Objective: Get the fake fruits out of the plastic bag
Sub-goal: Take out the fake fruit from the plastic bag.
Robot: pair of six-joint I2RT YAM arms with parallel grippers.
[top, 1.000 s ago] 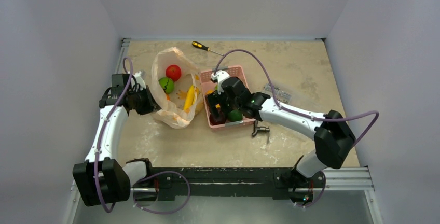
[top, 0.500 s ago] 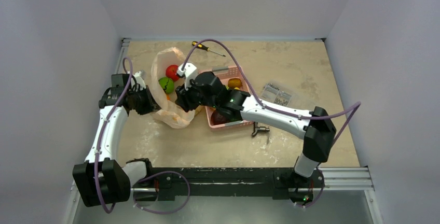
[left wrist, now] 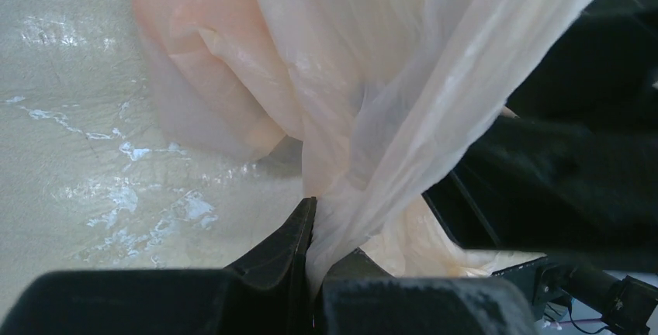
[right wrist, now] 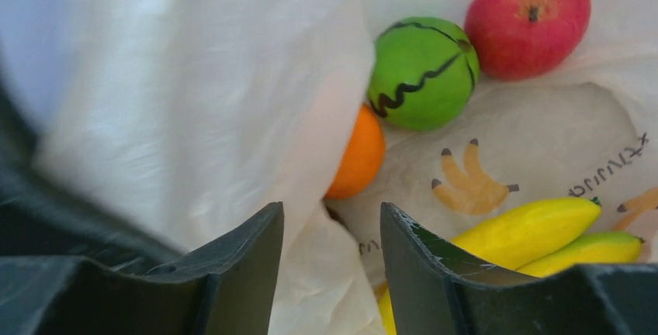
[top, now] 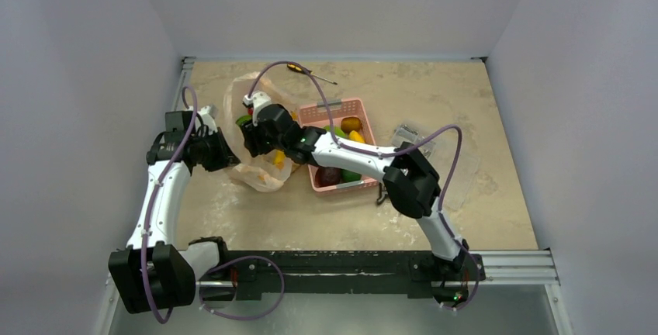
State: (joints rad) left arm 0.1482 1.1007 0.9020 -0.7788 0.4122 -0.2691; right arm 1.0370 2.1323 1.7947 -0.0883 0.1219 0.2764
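The plastic bag (top: 260, 170) lies left of the pink basket (top: 339, 107), mouth up. My left gripper (left wrist: 314, 212) is shut on a fold of the bag's edge (left wrist: 372, 79) and holds it up at the bag's left side (top: 221, 153). My right gripper (top: 253, 138) is over the bag's mouth, open and empty (right wrist: 331, 215), its fingers above crumpled bag film (right wrist: 194, 102). Inside the bag lie a red apple (right wrist: 528, 21), a green round fruit (right wrist: 423, 71), an orange (right wrist: 357, 157) half under film, and yellow bananas (right wrist: 528, 230). In the top view my arm hides most of them.
The pink basket holds several fruits, among them a dark purple one (top: 329, 176) and a green one (top: 351, 174). A screwdriver (top: 299, 69) lies at the back. A small clear packet (top: 411, 137) and a small metal part (top: 386, 193) lie right of the basket.
My right arm has swung left from the pink basket to over the bag's mouth, empty. My left gripper has kept its hold on the bag and has not moved.
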